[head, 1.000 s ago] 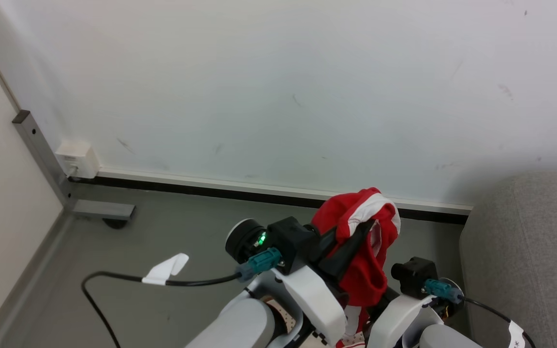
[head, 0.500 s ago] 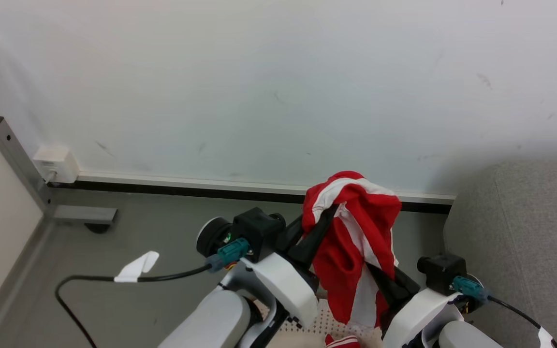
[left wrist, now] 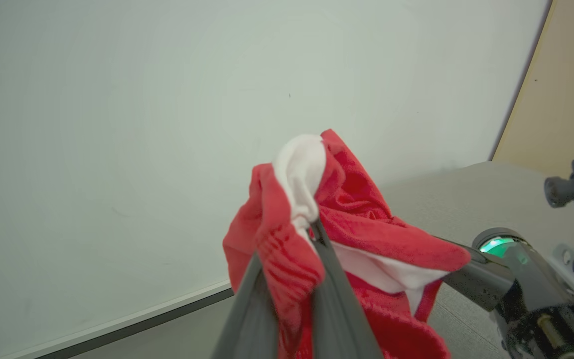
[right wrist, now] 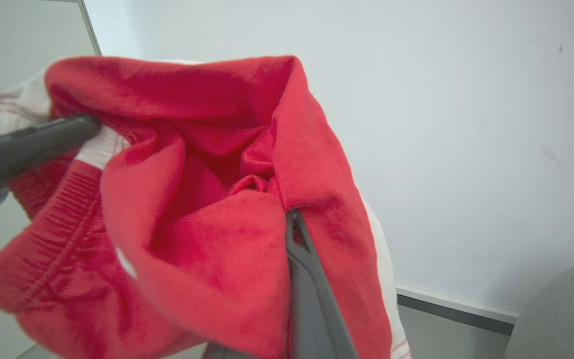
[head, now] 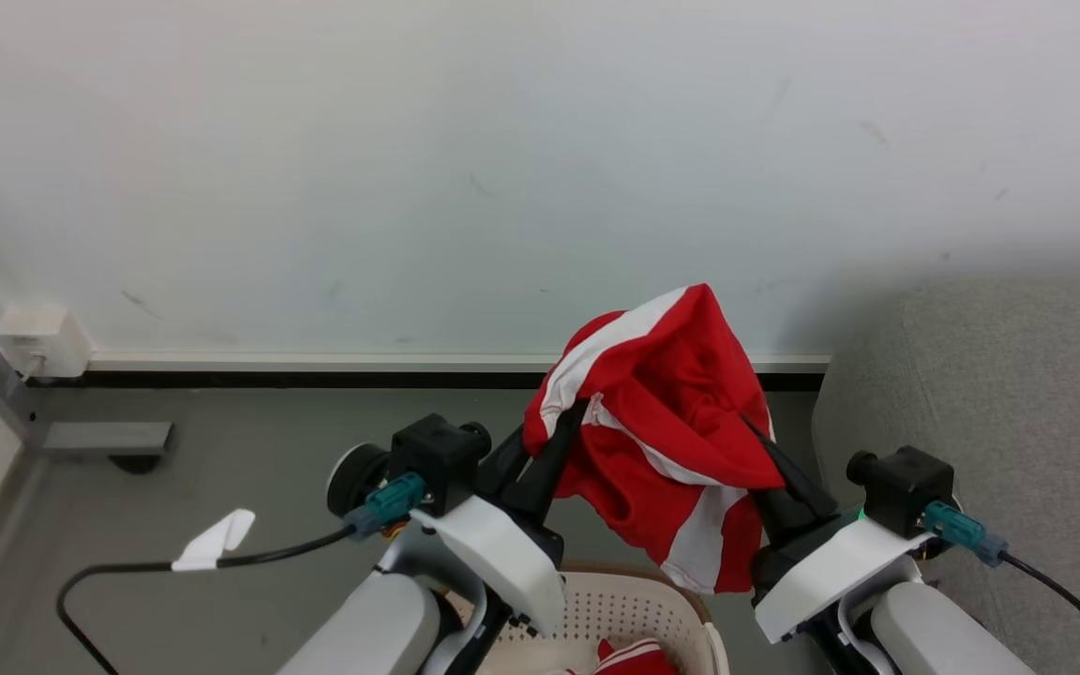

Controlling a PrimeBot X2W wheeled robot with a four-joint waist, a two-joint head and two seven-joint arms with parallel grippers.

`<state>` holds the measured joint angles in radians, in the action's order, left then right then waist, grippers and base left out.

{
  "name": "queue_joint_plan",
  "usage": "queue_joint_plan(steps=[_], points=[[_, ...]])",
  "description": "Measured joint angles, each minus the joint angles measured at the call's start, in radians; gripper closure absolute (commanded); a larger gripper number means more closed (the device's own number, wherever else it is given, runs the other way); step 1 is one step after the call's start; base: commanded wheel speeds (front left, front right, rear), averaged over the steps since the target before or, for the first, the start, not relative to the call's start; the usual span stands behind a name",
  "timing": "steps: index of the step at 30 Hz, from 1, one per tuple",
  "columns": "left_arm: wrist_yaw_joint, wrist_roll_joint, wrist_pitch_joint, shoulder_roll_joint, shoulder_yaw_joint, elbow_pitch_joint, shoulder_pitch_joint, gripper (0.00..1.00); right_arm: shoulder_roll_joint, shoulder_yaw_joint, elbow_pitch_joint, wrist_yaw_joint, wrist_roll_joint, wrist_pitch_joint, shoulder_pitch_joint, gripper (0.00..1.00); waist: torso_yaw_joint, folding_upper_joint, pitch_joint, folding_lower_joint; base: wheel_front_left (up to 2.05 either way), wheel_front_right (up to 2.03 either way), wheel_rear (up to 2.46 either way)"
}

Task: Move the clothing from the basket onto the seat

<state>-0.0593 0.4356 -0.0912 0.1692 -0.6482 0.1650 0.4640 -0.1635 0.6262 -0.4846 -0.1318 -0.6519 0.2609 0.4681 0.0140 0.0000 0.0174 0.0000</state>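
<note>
A red garment with white stripes, the clothing (head: 667, 422), hangs in the air, stretched between my two grippers. My left gripper (head: 576, 414) is shut on its left edge, seen close in the left wrist view (left wrist: 313, 230) on bunched red and white cloth (left wrist: 361, 214). My right gripper (head: 752, 429) is shut on the right side, its fingers (right wrist: 294, 227) buried in the red folds (right wrist: 202, 199). Below stands the cream basket (head: 667, 586) with another red piece (head: 632, 656) inside. The grey seat (head: 1009, 394) rises on the right.
A white wall with a dark baseboard (head: 315, 379) closes the far side. Above the grey floor hangs a black cable with a white tag (head: 214, 548) from my left arm, and on the floor is a metal post foot (head: 107, 437). A wall box (head: 38, 339) sits far left.
The camera has swung right and down, bringing the basket into view. My right gripper has risen into the garment and shut on it. The garment is now higher and spread between both grippers.
</note>
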Motion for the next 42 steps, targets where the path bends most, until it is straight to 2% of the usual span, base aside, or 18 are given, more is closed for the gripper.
queue_joint_plan(steps=[1,2,4,18,26,32,42], points=[[-0.001,0.001,-0.002,0.002,0.000,0.000,-0.003,0.80,-0.001,-0.010,0.011,0.000,0.003,0.000,0.000,1.00,-0.006,0.0000,-0.001,0.0000,0.00,0.00,0.00],[-0.001,0.001,-0.005,0.004,0.000,-0.001,-0.005,0.61,-0.003,-0.020,0.024,0.000,0.006,0.000,0.000,1.00,-0.013,0.0000,-0.002,0.0000,0.00,0.00,0.00],[-0.003,0.001,-0.007,0.006,-0.001,-0.001,-0.012,0.00,-0.008,-0.037,0.048,0.000,0.011,0.000,0.000,1.00,-0.027,0.0000,-0.003,0.0000,0.00,0.00,0.00],[0.003,0.004,-0.026,0.007,-0.043,-0.016,-0.047,0.00,-0.058,-0.173,0.155,0.000,0.029,0.000,-0.029,1.00,-0.138,0.0001,-0.014,0.0000,0.00,0.00,0.00],[0.019,-0.035,-0.066,0.012,-0.077,-0.011,-0.045,0.00,-0.078,-0.214,0.195,0.000,0.026,0.000,-0.027,1.00,-0.224,0.0000,-0.038,0.0000,0.00,0.00,0.00],[0.021,-0.050,-0.095,0.017,-0.087,0.014,-0.032,0.00,-0.079,-0.242,0.233,0.000,0.018,0.000,-0.028,1.00,-0.293,0.0001,-0.068,0.0000,0.00,0.00,0.00],[0.051,-0.084,-0.130,0.035,-0.110,0.048,0.011,0.00,-0.057,-0.303,0.309,0.000,0.026,0.000,-0.057,1.00,-0.398,0.0000,-0.142,0.0000,0.00,0.00,0.00]])
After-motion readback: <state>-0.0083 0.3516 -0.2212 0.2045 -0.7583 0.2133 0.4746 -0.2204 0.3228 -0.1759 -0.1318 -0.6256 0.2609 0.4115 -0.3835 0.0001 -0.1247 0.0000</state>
